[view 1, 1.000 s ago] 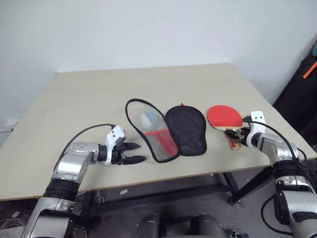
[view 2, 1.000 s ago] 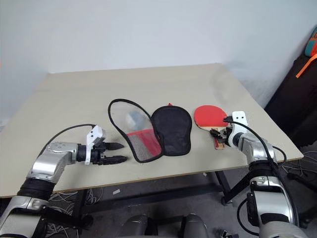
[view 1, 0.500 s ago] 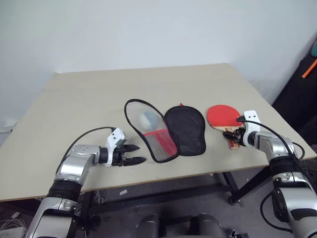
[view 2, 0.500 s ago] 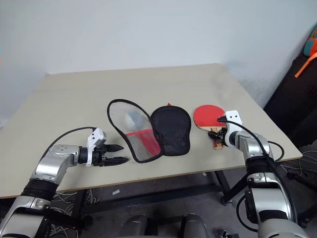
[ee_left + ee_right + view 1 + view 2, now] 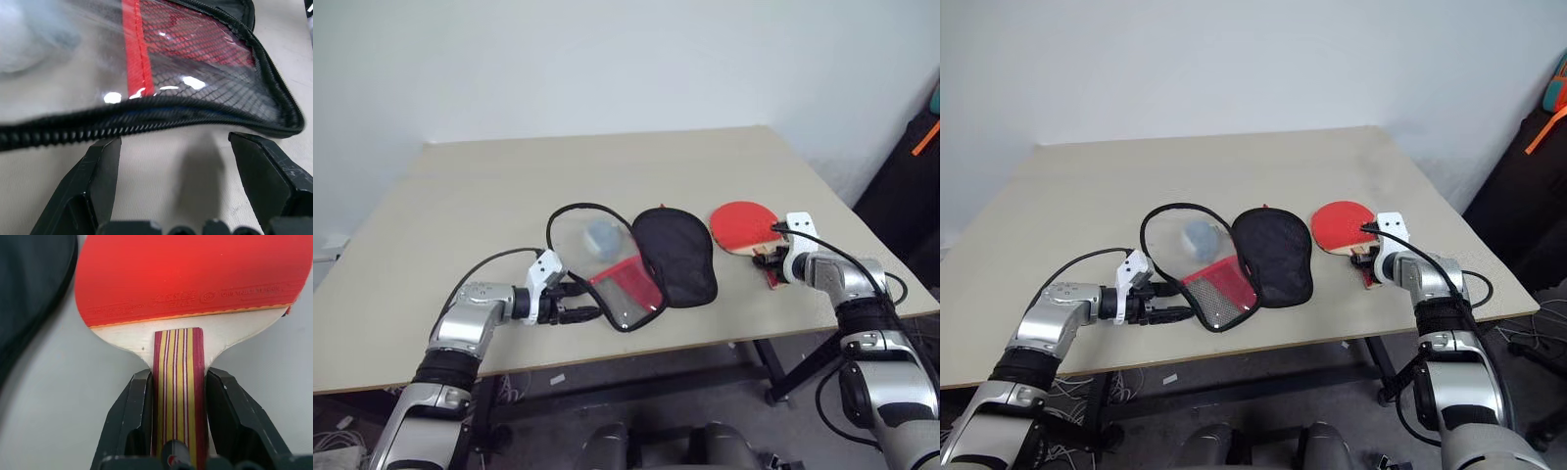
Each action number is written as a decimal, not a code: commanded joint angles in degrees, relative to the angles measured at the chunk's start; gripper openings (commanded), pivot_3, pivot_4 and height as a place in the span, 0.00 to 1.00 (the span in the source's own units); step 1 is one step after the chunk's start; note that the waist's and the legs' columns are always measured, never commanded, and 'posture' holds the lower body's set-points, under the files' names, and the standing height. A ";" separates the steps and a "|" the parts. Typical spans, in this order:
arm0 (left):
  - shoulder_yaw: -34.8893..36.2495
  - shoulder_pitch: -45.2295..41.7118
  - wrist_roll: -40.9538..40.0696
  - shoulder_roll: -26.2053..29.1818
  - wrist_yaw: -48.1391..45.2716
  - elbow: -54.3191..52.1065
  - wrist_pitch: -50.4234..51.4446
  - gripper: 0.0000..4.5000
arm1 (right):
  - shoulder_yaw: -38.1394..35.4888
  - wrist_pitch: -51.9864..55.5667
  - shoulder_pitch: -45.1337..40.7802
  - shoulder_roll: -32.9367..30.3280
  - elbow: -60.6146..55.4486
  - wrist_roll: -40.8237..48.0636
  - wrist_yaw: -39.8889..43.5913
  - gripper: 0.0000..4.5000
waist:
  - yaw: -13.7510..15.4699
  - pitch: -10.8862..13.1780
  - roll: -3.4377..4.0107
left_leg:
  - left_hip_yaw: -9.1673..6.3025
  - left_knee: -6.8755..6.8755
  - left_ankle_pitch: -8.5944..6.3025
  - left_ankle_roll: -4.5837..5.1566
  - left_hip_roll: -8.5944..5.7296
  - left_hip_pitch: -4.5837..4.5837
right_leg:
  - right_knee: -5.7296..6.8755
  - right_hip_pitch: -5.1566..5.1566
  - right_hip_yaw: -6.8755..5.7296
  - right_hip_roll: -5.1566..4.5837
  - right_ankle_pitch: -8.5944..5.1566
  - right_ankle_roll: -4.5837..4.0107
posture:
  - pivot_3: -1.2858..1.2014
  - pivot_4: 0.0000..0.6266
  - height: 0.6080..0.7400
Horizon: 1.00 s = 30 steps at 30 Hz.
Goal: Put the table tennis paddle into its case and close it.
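While the table tennis paddle [image 5: 190, 279] is lying at the table's [image 5: 489, 186] right side, beside the black half of the case [image 5: 631, 257], my right hand [image 5: 178, 431] is clamping its handle between both fingers. My left hand [image 5: 176, 196] is waiting with fingers apart at the clear flap's zip edge, not gripping it. I am judging that the grip could let the blade swing, and the flap could sag across the opening.

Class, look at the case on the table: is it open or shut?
Open. The case lies spread in two halves, clear side beside black side; the paddle is outside it.
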 commanded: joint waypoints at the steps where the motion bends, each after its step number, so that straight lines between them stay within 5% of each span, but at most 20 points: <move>1: -0.47 -2.52 0.34 -0.85 -0.31 0.71 -0.99 0.83 | -2.91 3.65 -5.25 1.83 -9.09 1.94 -3.92 0.28 | -0.02 0.00 0.00 | 0.00 -0.06 0.03 -0.05 0.01 0.00 | 0.00 0.01 0.01 0.03 0.00 0.00 | 0.52 0.00 1.00; 16: -1.32 -5.80 1.32 -3.10 -0.80 4.12 -2.67 0.83 | -4.14 6.81 -8.20 23.14 -9.69 2.92 -16.89 0.28 | -0.04 -0.01 -0.03 | 0.17 -0.15 0.21 -0.34 0.10 -0.01 | -0.02 0.02 0.03 0.18 0.04 -0.03 | 0.52 0.00 1.00; 30: -1.13 -6.26 1.27 -3.20 -0.84 4.70 -2.79 0.83 | -1.97 8.43 -1.66 26.69 -9.04 1.92 -20.28 0.28 | -0.86 -0.02 -0.04 | 0.20 -0.20 0.23 -0.37 0.14 -0.01 | 0.00 -0.03 0.10 0.25 0.04 -0.04 | 0.52 0.00 1.00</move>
